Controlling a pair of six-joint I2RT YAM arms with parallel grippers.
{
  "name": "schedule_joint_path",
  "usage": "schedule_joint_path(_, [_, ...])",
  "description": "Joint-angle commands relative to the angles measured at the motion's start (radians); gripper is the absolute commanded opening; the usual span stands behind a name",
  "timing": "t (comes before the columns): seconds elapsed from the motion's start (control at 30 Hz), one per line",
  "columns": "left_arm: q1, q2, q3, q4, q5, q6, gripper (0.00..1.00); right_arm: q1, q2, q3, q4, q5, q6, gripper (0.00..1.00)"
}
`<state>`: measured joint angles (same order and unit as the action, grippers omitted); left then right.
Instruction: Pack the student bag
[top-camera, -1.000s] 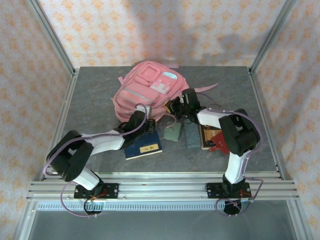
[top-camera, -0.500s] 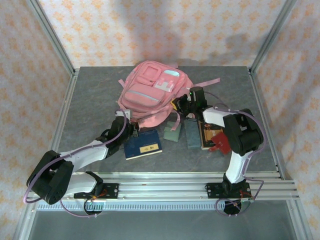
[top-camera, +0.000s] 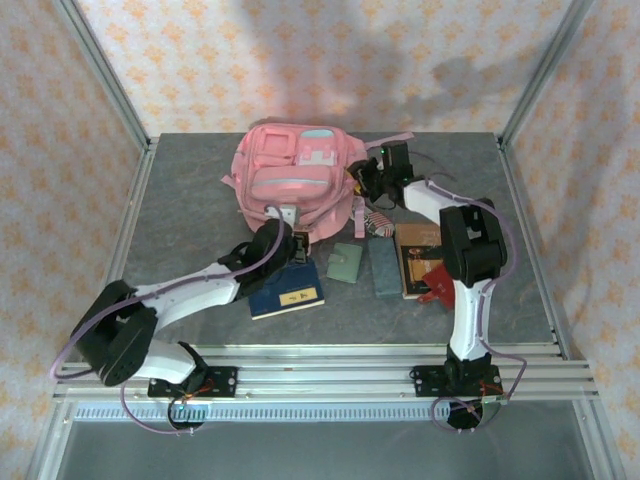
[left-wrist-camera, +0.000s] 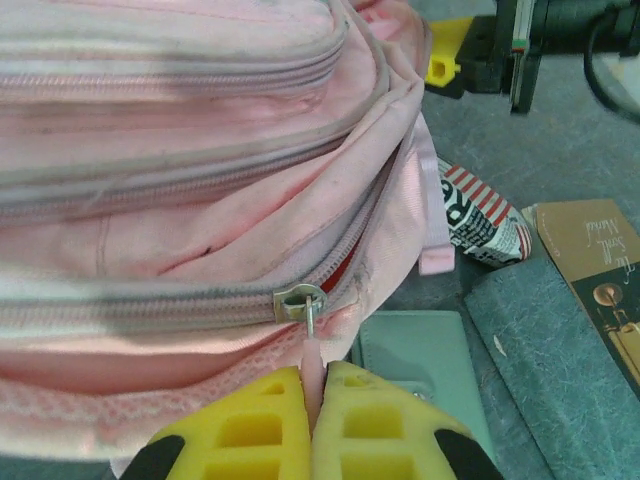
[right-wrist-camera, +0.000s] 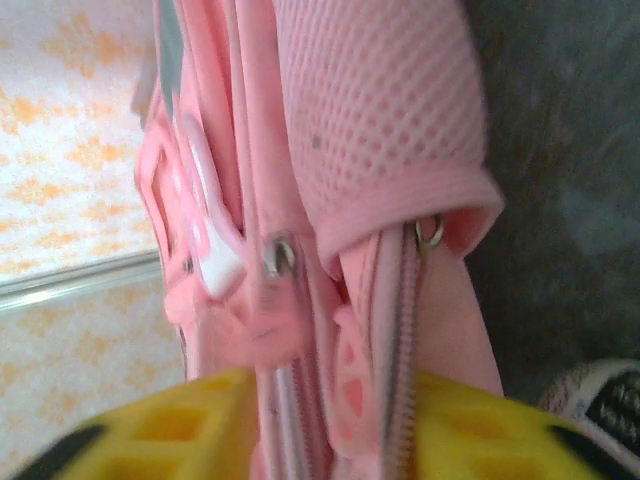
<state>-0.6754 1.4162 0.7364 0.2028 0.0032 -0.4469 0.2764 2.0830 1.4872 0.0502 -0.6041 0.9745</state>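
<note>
The student bag (top-camera: 295, 175), a large pink backpack, lies at the back middle of the table with its front pockets up. My left gripper (top-camera: 284, 230) sits at the bag's near edge. In the left wrist view it (left-wrist-camera: 315, 378) is shut on the pink zipper pull (left-wrist-camera: 312, 352), which hangs from the metal slider (left-wrist-camera: 299, 301); the zip is slightly parted to the right of the slider. My right gripper (top-camera: 371, 182) is at the bag's right side. Its yellow fingers (right-wrist-camera: 205, 405) stand apart, and the bag's zipper edge (right-wrist-camera: 400, 330) runs between them.
In front of the bag lie a dark blue book (top-camera: 286, 291), a teal wallet (top-camera: 345, 263), a grey-blue case (top-camera: 383, 266), a brown book (top-camera: 417, 258) and a red item (top-camera: 437, 285). A striped item (top-camera: 378, 222) lies by the bag's right corner. Frame posts bound the table.
The bag has shifted toward the back and turned square to the table. My right gripper followed it back and its jaws have spread. My left gripper rose at the bag's near edge.
</note>
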Motion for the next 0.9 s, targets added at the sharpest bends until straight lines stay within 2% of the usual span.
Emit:
schedule_joint_path(0.0, [-0.027, 0.059, 0.070, 0.086, 0.016, -0.002, 0.00, -0.015, -0.044, 0.033, -0.095, 0.061, -0.079, 0.51])
schedule_joint_path(0.1, [-0.031, 0.111, 0.102, 0.110, 0.038, -0.007, 0.00, -0.018, -0.142, -0.041, -0.146, 0.078, -0.123, 0.59])
schedule_joint_path(0.3, [-0.035, 0.157, 0.120, 0.129, 0.066, -0.007, 0.00, -0.018, -0.273, -0.134, -0.284, -0.034, -0.160, 0.60])
schedule_joint_path(0.37, [-0.034, 0.165, 0.121, 0.135, 0.071, -0.008, 0.00, -0.009, -0.311, -0.201, -0.257, -0.098, -0.157, 0.59])
schedule_joint_path(0.5, [-0.036, 0.171, 0.124, 0.144, 0.079, -0.013, 0.00, 0.045, -0.379, -0.328, -0.180, -0.093, -0.117, 0.59])
schedule_joint_path(0.67, [-0.041, 0.171, 0.129, 0.142, 0.088, -0.009, 0.00, 0.112, -0.335, -0.334, -0.171, -0.090, -0.084, 0.60])
schedule_joint_path(0.87, [-0.056, 0.171, 0.124, 0.151, 0.101, -0.002, 0.00, 0.175, -0.221, -0.244, -0.169, -0.070, -0.063, 0.58])
